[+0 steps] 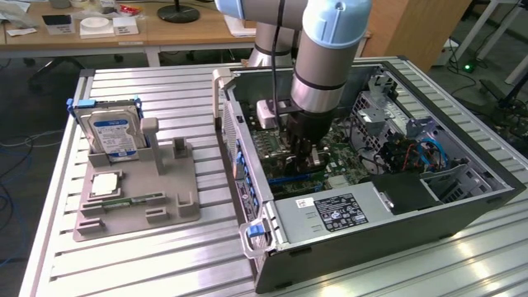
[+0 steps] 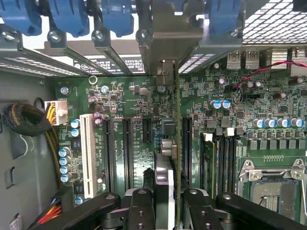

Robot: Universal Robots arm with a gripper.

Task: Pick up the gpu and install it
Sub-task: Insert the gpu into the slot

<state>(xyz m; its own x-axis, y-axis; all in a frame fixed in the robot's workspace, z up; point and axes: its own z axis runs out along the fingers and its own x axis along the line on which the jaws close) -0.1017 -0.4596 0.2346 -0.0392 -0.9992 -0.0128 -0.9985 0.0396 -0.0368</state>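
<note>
Arm (image 1: 326, 55) descends near-vertical from 12 o'clock in the exterior view, wrist pointing straight down. Gripper (image 1: 303, 151) at frame centre, low, fingers aimed toward 6 o'clock. Wrist view: the two dark fingers (image 2: 141, 211) enter from 6 o'clock, partly closed, pinching the gpu (image 2: 178, 143) edge-on between them; card stands upright, running toward 12 o'clock.

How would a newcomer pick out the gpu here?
Find the open computer case on the slatted table. Inside, the tool grips the gpu, a thin green card standing edge-on over the motherboard, unlike the boxy hard drive outside.
</note>
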